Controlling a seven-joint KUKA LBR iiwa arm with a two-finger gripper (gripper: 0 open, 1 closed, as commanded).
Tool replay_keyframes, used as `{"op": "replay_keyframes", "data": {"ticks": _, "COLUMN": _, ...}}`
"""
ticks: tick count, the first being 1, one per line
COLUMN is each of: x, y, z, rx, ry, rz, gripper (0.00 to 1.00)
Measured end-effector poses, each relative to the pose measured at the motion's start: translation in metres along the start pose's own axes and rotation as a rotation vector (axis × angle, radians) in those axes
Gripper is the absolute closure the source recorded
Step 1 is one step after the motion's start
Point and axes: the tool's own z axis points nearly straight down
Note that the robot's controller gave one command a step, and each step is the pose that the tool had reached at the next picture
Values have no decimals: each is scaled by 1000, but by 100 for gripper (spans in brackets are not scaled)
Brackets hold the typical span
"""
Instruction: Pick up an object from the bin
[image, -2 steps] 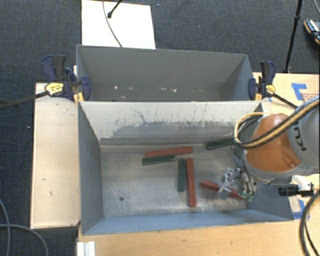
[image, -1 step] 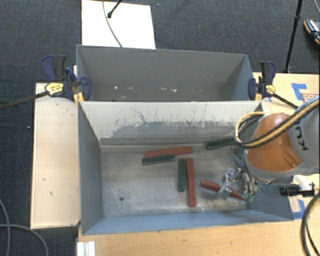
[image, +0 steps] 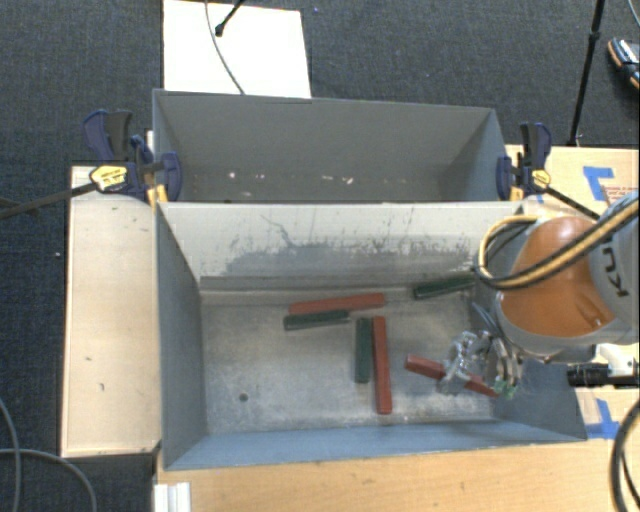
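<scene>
My gripper (image: 470, 372) is low in the bin's right front part, its metal fingers down over a short red stick (image: 428, 368) that lies slanted on the floor. The stick's left end shows free; its right end runs under the fingers. Whether the fingers clasp it is not visible. To the left, a long red stick (image: 381, 378) and a dark green stick (image: 361, 349) lie side by side, pointing front to back.
Further back, a red stick (image: 336, 302) and a dark green stick (image: 316, 320) lie crosswise near the bin's middle. Another dark green stick (image: 442, 289) rests by the back wall at the right. The arm's orange cover hangs over the bin's right side.
</scene>
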Motion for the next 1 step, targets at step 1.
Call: {"op": "replay_keyframes", "data": {"ticks": 1, "x": -2, "y": 0, "z": -20, "rx": -2, "ry": -7, "rz": 0, "gripper": 100}}
